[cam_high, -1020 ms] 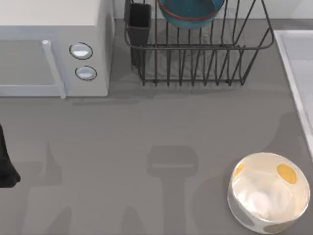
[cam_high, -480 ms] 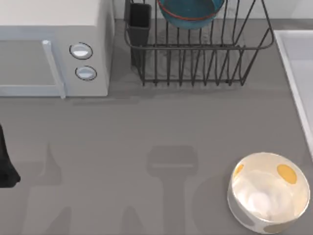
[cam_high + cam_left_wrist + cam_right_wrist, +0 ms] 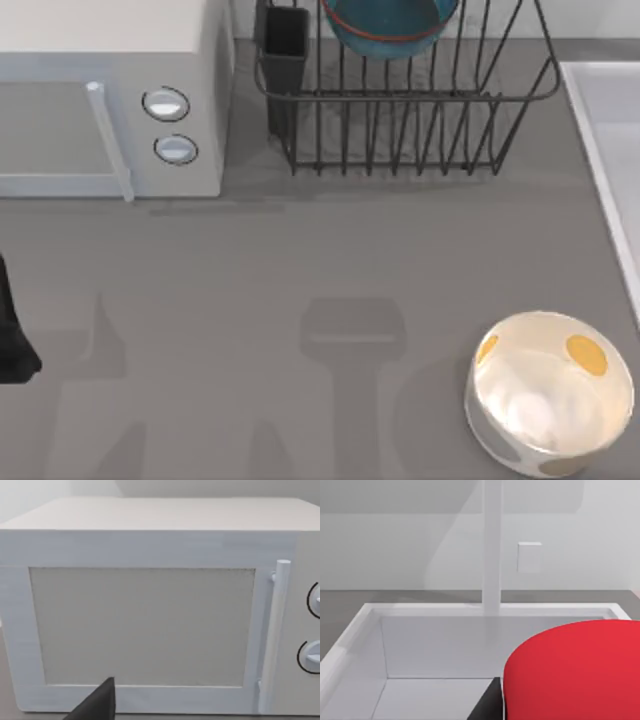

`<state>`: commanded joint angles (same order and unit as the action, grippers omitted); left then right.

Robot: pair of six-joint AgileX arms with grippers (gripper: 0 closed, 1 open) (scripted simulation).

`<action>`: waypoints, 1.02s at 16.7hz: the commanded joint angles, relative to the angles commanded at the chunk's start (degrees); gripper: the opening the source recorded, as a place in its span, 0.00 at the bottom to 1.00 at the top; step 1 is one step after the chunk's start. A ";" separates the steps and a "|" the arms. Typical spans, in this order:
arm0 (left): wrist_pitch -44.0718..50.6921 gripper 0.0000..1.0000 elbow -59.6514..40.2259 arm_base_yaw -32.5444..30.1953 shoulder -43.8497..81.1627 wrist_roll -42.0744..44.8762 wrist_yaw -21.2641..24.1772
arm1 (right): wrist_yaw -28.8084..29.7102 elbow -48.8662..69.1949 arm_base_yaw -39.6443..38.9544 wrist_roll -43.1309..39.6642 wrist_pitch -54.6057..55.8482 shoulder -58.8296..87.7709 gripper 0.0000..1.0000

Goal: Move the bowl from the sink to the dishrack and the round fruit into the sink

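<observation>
The bowl [image 3: 388,25] stands in the dishrack [image 3: 405,95] at the far edge of the table [image 3: 300,260], leaning among the upright wires, with its orange-red band toward the front. The black cutlery cup [image 3: 286,45] is fixed at the left end of the dishrack, just beside a white microwave [image 3: 110,100] that fills the far left corner of the table. The sink [image 3: 605,130] lies at the right edge of the table, and part of its pale rim and floor can be seen in the top view.

In the right wrist view the round fruit [image 3: 575,672] is very close to the camera, above the basin of the sink [image 3: 420,650]. A dark finger [image 3: 487,705] of the right gripper touches its side, so the right gripper holds the round fruit. A pale faucet post [image 3: 491,550] rises behind the far rim of the sink.

The white bowl with orange spots [image 3: 550,392] rests near the front right corner of the table, well apart from the dishrack.

The left arm [image 3: 12,335] is parked at the left edge of the table. Its wrist camera faces the microwave door [image 3: 145,625] and shows one dark fingertip [image 3: 97,705]; whether the left gripper is wide or narrow, I cannot tell.
</observation>
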<state>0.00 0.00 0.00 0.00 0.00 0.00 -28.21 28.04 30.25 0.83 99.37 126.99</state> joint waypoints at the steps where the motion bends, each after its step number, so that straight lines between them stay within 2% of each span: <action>1: 0.00 1.00 0.00 0.00 0.00 0.00 0.00 | 0.00 0.00 0.00 0.00 0.00 0.00 0.00; 14: 0.00 1.00 0.00 0.00 0.00 0.00 0.00 | 0.00 0.00 0.00 0.00 0.00 0.00 0.98; 17: 0.00 1.00 0.00 0.00 0.00 0.00 0.00 | 0.00 0.00 0.00 0.00 0.00 0.00 1.00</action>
<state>0.00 0.00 0.00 0.00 0.00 0.00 -28.21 28.04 30.25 0.83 99.37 126.99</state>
